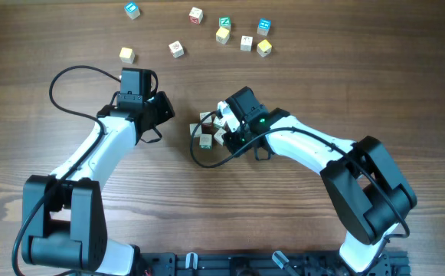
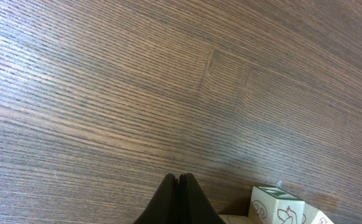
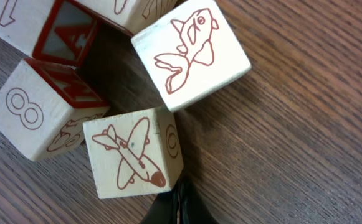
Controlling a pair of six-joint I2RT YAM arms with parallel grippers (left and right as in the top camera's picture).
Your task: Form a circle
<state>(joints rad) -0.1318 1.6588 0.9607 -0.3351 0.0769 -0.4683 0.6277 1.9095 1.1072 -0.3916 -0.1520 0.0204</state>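
Ring of cubes (image 1: 205, 130) sits mid table (image 1: 322, 84), between the two arms. Right gripper (image 3: 179, 186) is pinched fully closed with nothing in it. Its tip is at the plane cube (image 3: 131, 155)'s 5 o'clock corner, touching or nearly. My read: closed fingers act as a pusher, nudging that cube in under the fish cube (image 3: 190, 53) to tighten the ring. Left gripper (image 2: 179, 180) is also pinched closed and empty, at the ring's 9 o'clock, apart from it, probably to avoid bumping it. Spare cubes (image 1: 223, 35) lie scattered at 12 o'clock, well apart.
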